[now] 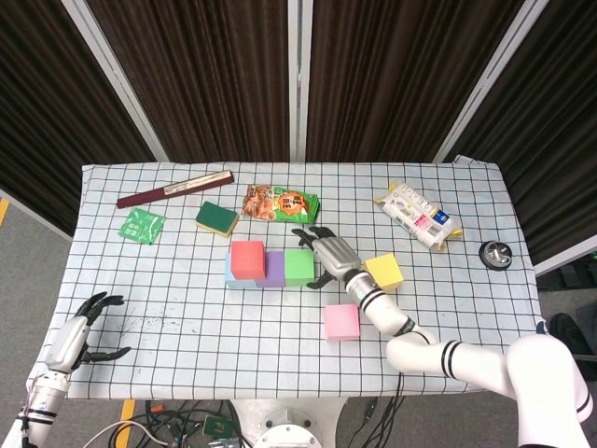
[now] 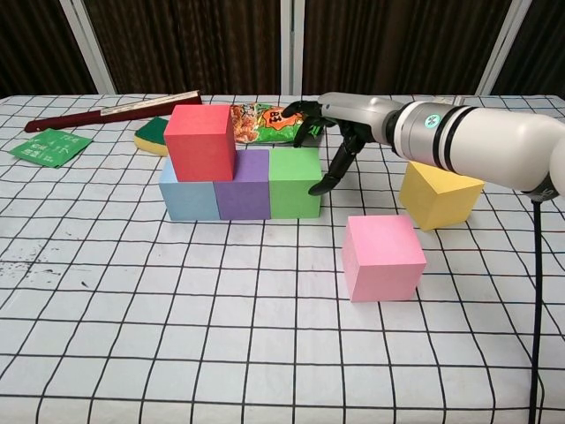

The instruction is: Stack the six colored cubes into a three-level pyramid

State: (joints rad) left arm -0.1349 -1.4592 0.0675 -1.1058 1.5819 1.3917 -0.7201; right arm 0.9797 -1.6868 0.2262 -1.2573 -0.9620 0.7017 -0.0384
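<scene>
6 cubes (image 2: 384,256), 2 snack packets (image 1: 280,202), 1 sponge (image 1: 216,218), 1 green sachet (image 1: 142,225)

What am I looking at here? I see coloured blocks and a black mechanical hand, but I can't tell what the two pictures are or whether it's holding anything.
This is a two-armed robot with human-like hands, steered by a person. Both pictures come from the robot's own cameras: one on its head, looking down at the checked table, and one on its chest, looking across it.

It is building a pyramid. The blue cube, purple cube and green cube form the bottom row, with the red cube sitting on top. The pink cube and yellow cube wait on the table.

The right hand is beside the green cube, fingers spread, holding nothing. The left hand sits idle at the table's near edge.

Also there: a snack bag, a sponge and a white packet.
</scene>
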